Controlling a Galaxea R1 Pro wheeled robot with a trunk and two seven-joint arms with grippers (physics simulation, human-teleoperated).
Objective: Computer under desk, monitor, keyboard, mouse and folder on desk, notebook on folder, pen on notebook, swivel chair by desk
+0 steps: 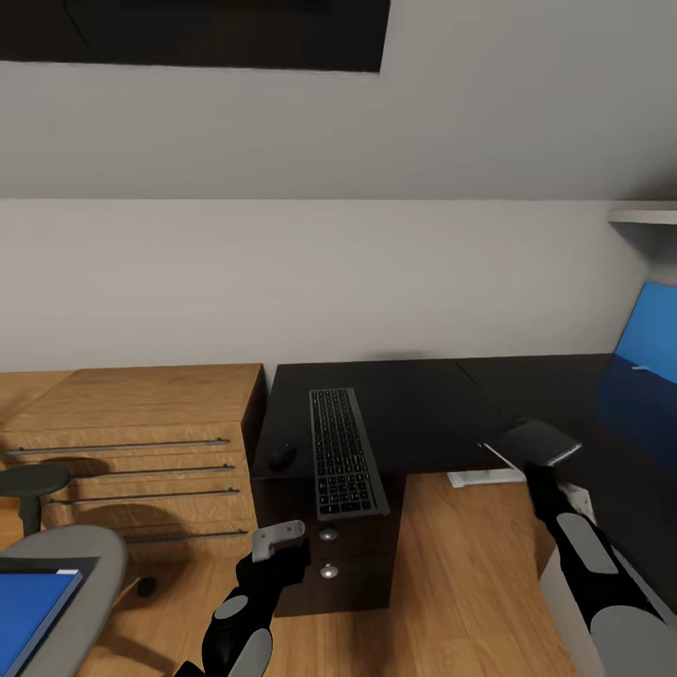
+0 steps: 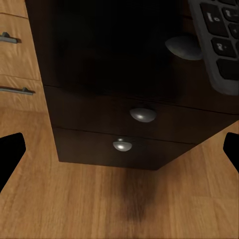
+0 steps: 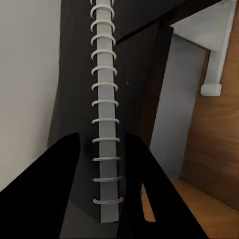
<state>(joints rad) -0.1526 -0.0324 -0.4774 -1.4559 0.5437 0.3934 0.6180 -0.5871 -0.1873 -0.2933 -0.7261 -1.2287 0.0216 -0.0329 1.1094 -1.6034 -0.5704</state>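
Observation:
A dark spiral-bound notebook (image 1: 532,440) hangs over the black desk's (image 1: 414,414) front edge, with my right gripper (image 1: 539,467) shut on it. Seen edge-on, its wire spine (image 3: 105,109) runs between the dark fingers (image 3: 50,189). The black keyboard (image 1: 345,453) lies lengthwise on the desk's left end and overhangs the front edge. A black mouse (image 1: 282,457) sits just left of it. The blue monitor (image 1: 649,338) stands at the far right. My left gripper (image 1: 277,541) is open, low in front of the desk drawers (image 2: 144,115). A blue folder (image 1: 33,611) lies on the grey swivel chair (image 1: 89,555) at bottom left.
A wooden dresser (image 1: 141,432) with long bar handles stands against the desk's left side. A white-grey box (image 3: 186,99) sits under the desk, its base (image 1: 484,478) on the wooden floor (image 1: 461,583). A white wall runs behind the desk.

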